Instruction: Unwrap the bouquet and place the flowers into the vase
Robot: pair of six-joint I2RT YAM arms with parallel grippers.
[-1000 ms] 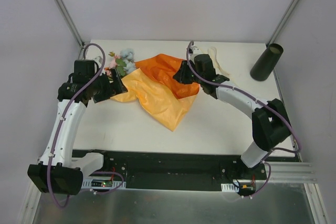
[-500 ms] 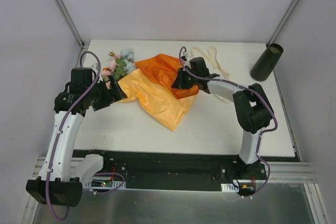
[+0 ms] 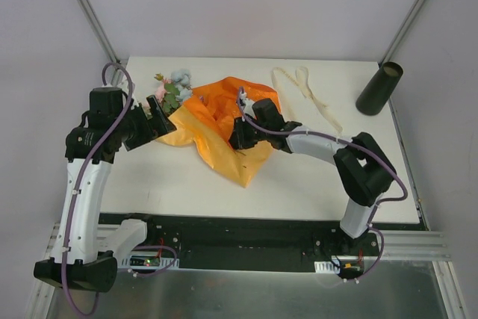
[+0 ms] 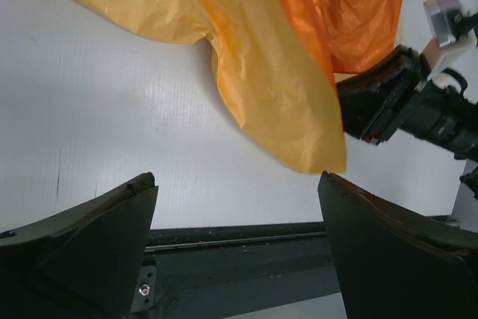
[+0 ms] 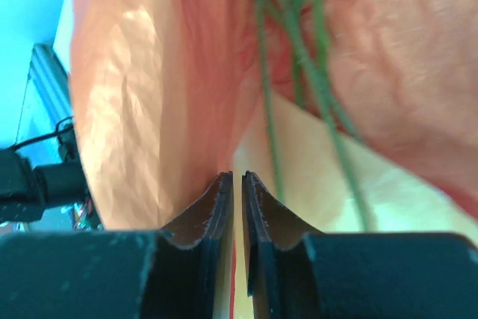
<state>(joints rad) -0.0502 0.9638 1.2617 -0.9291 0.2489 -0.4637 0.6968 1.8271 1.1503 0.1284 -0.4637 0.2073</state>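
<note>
Table [image 3: 299, 177]: paper [image 3: 224, 151] around stems [image 5: 299, 50], ribbon [image 3: 314, 95] apart

You have no text, label, brand, number or sign to read in any of the three views. The marks on the small white tag [image 3: 326, 267] and on the circuit board [image 3: 147, 261] below the counter's [image 3: 299, 184] near edge are too small to make out.

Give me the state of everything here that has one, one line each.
Orange paper: still around the flower stems.
Ribbon: untied, lying loose.
Flowers: lying down, not in the vase.
Vase: upright.
Left end effector: open, holding nothing.
Right end effector: shut on the orange paper.
</note>
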